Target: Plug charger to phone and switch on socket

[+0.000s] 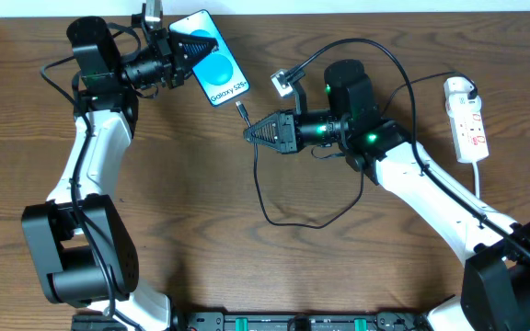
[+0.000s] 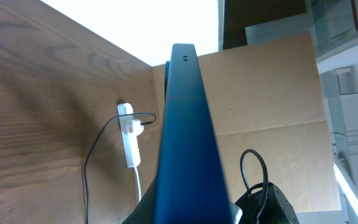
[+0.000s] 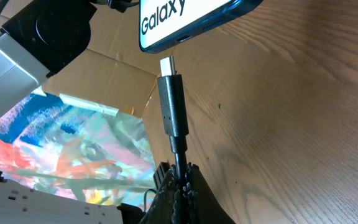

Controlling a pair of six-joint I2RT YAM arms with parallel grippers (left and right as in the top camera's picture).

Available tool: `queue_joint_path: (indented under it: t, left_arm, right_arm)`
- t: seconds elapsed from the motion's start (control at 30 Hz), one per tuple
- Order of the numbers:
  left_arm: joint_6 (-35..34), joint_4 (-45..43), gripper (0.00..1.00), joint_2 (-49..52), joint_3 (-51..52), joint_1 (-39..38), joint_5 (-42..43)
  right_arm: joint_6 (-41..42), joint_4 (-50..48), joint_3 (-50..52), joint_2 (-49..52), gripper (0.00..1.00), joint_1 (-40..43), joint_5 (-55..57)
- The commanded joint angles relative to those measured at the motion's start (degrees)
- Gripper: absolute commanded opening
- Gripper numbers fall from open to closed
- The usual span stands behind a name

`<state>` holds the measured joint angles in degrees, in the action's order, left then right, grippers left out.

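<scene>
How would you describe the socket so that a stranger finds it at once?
On the wooden table, seen from overhead, go to the right edge, past the right arm. There lies the socket, a narrow white strip. Only it carries red markings, unlike the thin cables beside it.

Right wrist: phone cut off at top edge. Left wrist: it's edge-on, blurred, mid-frame. Overhead, far right: socket switch too small to read.

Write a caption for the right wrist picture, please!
Right claw holds the charger tip just short of the phone port, not yet plugged in.
</scene>
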<state>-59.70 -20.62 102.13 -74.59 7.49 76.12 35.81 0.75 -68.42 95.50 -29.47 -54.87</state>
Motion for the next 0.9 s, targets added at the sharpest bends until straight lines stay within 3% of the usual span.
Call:
queue_joint_path:
  t: [0.0, 0.87]
  left_arm:
    - [1.2, -0.5, 0.07, -0.3, -0.7, 0.2, 0.3]
    - [0.7, 1.7, 0.07, -0.3, -0.7, -0.9, 0.3]
  right_arm:
    - [0.6, -0.2, -0.1, -1.3, 0.01, 0.2, -1.2]
    - [0.6, 0.3, -0.1, -1.3, 0.01, -0.1, -0.5]
